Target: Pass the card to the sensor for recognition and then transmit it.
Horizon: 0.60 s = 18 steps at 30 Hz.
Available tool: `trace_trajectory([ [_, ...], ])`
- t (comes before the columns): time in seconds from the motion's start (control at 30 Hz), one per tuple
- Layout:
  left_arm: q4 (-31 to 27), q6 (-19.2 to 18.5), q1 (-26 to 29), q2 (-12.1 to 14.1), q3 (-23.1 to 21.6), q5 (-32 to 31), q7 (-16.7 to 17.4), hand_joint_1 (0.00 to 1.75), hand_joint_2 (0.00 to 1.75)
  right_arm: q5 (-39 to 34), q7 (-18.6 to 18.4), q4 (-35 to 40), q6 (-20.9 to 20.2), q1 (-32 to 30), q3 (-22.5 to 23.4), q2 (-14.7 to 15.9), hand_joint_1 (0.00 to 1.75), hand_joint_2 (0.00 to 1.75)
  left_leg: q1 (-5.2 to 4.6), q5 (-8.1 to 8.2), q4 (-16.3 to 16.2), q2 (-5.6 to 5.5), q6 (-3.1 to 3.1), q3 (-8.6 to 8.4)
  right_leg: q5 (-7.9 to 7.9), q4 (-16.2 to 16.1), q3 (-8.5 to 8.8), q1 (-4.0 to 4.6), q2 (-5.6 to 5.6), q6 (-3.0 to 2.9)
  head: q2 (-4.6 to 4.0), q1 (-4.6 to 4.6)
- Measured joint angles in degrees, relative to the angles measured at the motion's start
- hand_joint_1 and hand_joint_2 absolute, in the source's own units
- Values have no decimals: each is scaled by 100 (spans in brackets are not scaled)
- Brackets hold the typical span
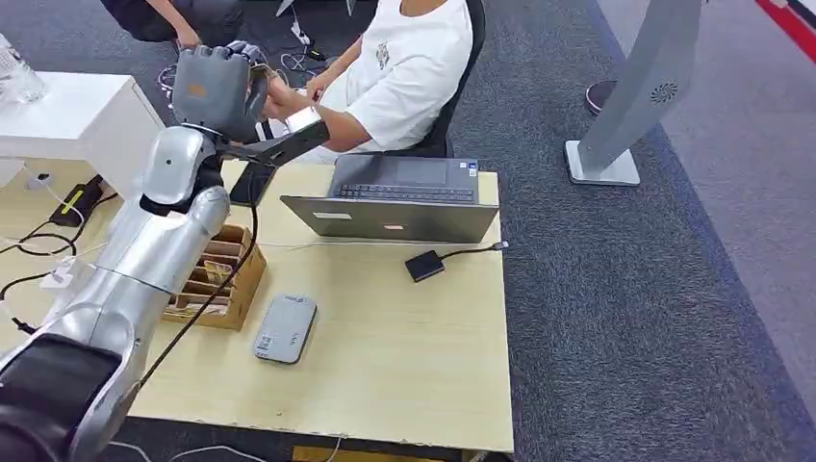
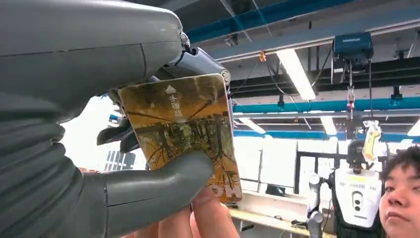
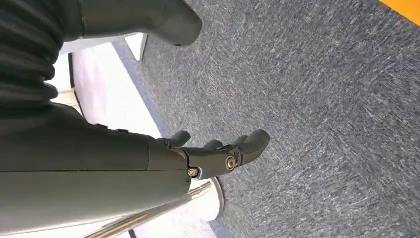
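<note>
My left hand (image 1: 214, 89) is raised beyond the table's far edge, toward a seated person in a white shirt (image 1: 404, 67). In the left wrist view my left hand (image 2: 124, 163) pinches a yellow-brown printed card (image 2: 183, 129) between thumb and fingers. A person's fingers (image 2: 208, 218) touch the card's lower edge. The grey flat sensor (image 1: 286, 328) lies on the wooden table (image 1: 404, 356) near its front. My right hand (image 3: 218, 151) hangs over grey carpet, fingers apart and holding nothing.
An open grey laptop (image 1: 399, 197) stands on the table's far side, with a small black adapter (image 1: 423, 265) on a cable beside it. A cardboard box (image 1: 216, 279) of cards sits under my left arm. A white stand (image 1: 630, 96) rises from the carpet at right.
</note>
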<state>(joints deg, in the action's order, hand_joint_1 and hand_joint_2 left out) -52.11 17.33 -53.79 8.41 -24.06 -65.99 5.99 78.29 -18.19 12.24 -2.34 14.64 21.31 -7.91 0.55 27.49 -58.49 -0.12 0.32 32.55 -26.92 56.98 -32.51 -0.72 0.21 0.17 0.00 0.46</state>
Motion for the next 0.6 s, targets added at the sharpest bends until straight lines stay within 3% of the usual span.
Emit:
trace_trajectory([
  [0.03, 31, -13, 0, -2, 0, -4, 2, 0, 175, 0, 2, -4, -7, -8, 0, 0, 0, 175, 0, 0, 0, 0, 0, 0, 0, 0, 0, 0, 0, 0, 0, 0],
  [0.6, 162, 199, 230, -7, 0, -87, 103, 0, 175, 94, 57, -13, -74, -105, -103, 0, 0, 175, 0, 0, 0, 0, 0, 2, 0, 0, 0, 0, 0, 0, 0, 0],
])
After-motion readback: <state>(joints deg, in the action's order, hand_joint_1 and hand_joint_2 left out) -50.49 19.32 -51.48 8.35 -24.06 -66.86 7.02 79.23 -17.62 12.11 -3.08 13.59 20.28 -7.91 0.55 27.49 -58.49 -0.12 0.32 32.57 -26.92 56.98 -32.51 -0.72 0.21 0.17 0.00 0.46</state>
